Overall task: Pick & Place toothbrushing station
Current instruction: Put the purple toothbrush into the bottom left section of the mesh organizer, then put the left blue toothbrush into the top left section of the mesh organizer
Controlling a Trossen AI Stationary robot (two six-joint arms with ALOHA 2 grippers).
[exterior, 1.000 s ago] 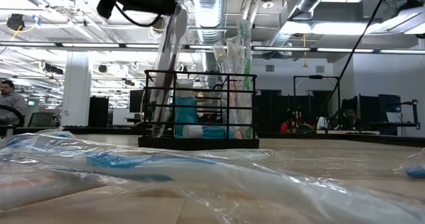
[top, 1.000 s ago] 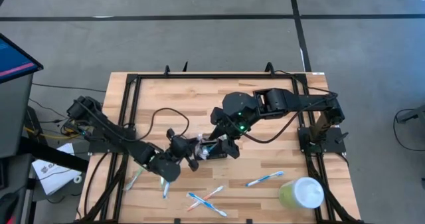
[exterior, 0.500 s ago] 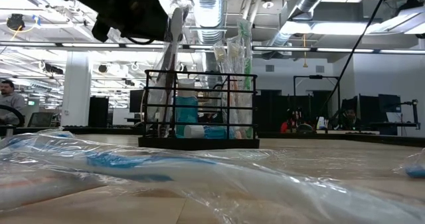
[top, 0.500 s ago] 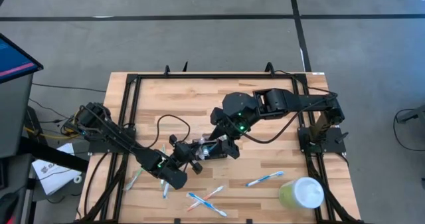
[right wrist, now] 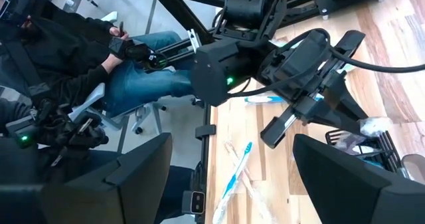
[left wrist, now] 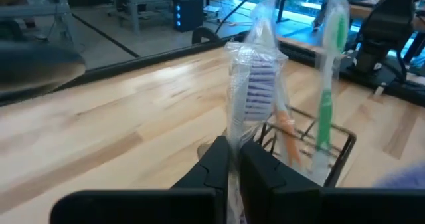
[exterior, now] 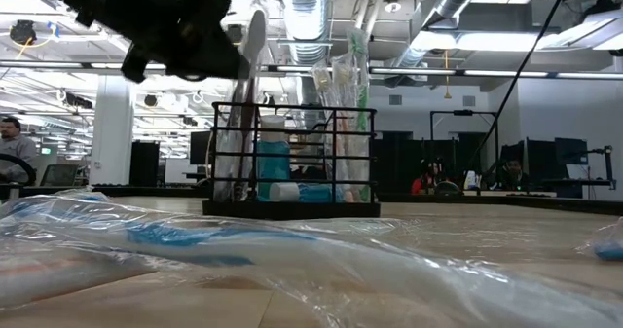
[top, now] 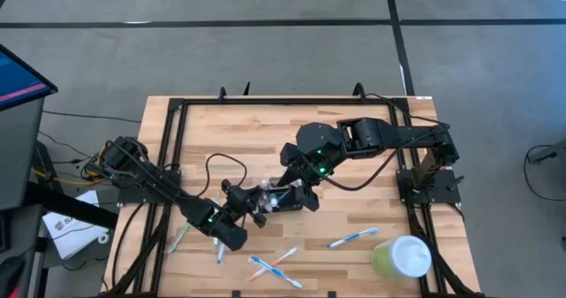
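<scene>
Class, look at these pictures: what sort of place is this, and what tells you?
Probably an open robotics lab or workshop: exposed ceiling ducts, a wooden workbench carrying two robot arms, and a person seated at desks in the background.

A robotics lab in an open, industrial hall: exposed silver ducts (exterior: 458, 7) and strip lights run overhead, with black equipment racks (exterior: 146, 163) across the room. The butcher-block counter (top: 265, 126) stands on a grey concrete floor (top: 265, 59), and a seated person (right wrist: 99, 64) works hand-held controller arms beside it.
</scene>
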